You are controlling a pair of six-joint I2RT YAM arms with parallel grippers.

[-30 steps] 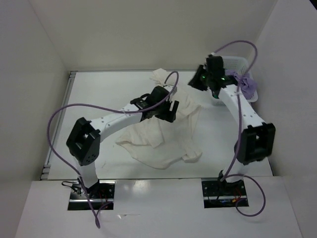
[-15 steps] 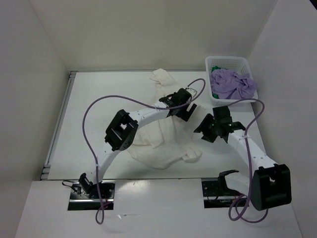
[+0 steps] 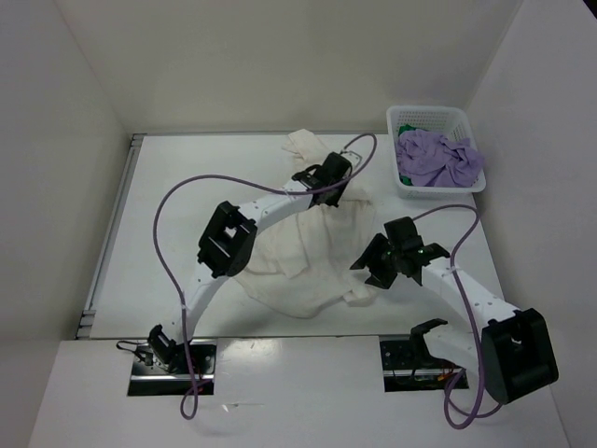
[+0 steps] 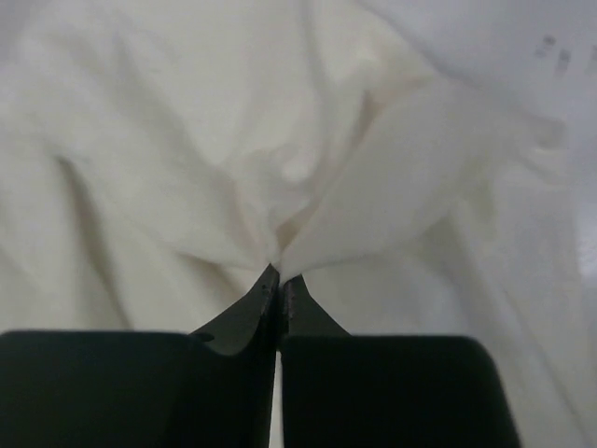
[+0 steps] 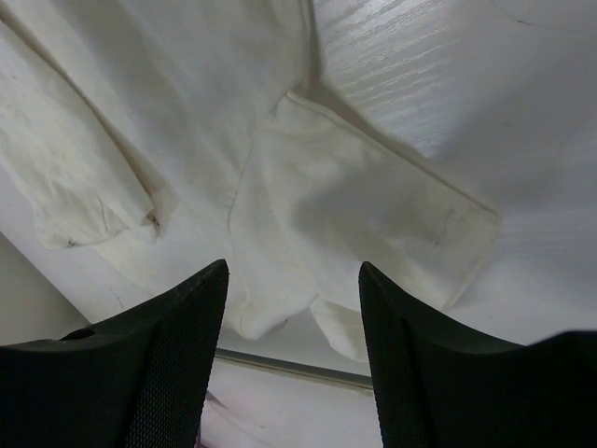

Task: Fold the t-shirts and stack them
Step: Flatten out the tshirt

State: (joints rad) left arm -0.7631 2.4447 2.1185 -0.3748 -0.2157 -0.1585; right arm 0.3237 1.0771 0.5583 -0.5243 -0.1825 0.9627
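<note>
Overhead: white shirt (image 3: 298, 275) crumpled mid-worktop (image 3: 168, 215), unfolded; lilac shirt (image 3: 434, 157) lies in basket (image 3: 440, 190). Likely the spreading step. Left wrist: left fingers (image 4: 238, 322) pinched tight on a fold. Right wrist: right fingers (image 5: 177, 345) spread wide above a sleeve (image 5: 373, 224), bare worktop beyond its hem; next, grip that hem, draw outward.

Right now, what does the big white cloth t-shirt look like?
The white cloth t-shirt is soft, creased and unfolded, lying crumpled across the middle of the white table. The left gripper is shut on a pinched-up fold near its far side. One short sleeve lies flat under the open right gripper, which seems not to touch it.
</note>
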